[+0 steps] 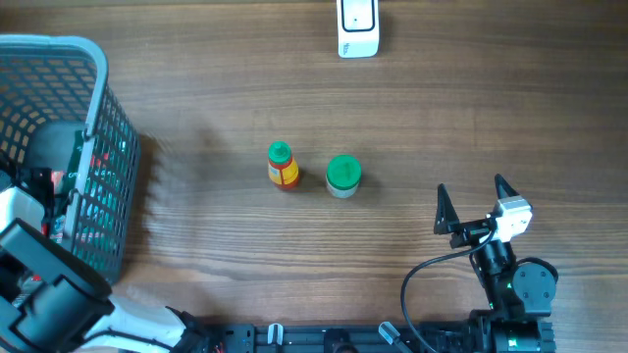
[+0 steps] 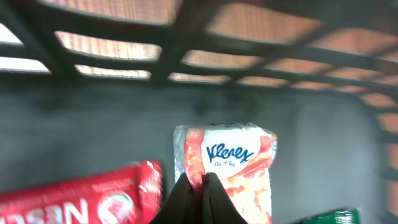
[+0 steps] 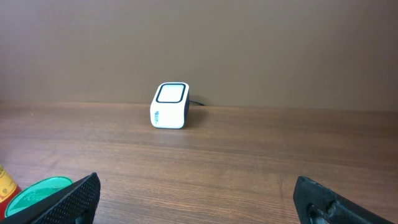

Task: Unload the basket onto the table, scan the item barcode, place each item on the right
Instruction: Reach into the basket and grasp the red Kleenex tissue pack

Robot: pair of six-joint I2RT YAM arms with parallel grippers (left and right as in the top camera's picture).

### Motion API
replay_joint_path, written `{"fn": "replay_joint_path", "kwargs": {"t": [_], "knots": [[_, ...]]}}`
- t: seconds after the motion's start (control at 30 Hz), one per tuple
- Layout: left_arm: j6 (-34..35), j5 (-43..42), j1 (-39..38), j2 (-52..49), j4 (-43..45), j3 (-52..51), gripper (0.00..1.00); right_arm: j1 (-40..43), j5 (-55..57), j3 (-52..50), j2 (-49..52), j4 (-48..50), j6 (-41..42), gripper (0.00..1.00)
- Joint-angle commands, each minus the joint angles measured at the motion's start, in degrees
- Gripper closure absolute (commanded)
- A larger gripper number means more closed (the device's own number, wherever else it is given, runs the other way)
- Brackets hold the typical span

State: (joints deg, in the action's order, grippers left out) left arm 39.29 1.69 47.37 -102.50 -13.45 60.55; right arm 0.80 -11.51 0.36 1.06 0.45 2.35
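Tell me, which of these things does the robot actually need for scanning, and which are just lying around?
In the job:
Kleenex pack, pinched by the left gripper inside the basket
white scanner at the table's far edge

Lying about:
small orange-labelled bottle
green-lidded jar
red Nescafé packet
right gripper, open and holding nothing

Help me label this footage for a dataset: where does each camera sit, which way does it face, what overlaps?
Overhead: above the wooden table, facing straight down; left arm, open right tool.
Left wrist: inside the grey mesh plastic basket, facing a Kleenex tissue pack; shut left tool.
Right wrist: low over the table, facing the white boxy scanner; open tool fingers.
Shared: overhead and right wrist both show scanner and green round lid.
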Motion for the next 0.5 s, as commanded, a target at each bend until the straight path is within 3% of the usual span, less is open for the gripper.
{"fn": "replay_joint_path", "kwargs": {"t": [0.0,0.23,0.33,0.47], "knots": [[-0.33,-3.63,-0.28,13.07,-0.61,-0.09,0.96,-0.20,0.33,-0.07,-0.26,0.33,0.79,0.00],[0.13,-4.98,-0.28,33.94,-4.81,-0.09,0.96,-0.20,0.33,-0.07,-0.26,0.33,0.79,0.00],[0.20,-17.68,-0.28,41.24,-4.35,-0.09,0.96,-0.20,0.33,-0.07,-0.26,0.33,0.76,0.00],[1.14,-40.52,-1.75,48.48,-0.96,-0.09,0.96,-0.20,0.33,-0.07,-0.26,0.33,0.79,0.00]]}}
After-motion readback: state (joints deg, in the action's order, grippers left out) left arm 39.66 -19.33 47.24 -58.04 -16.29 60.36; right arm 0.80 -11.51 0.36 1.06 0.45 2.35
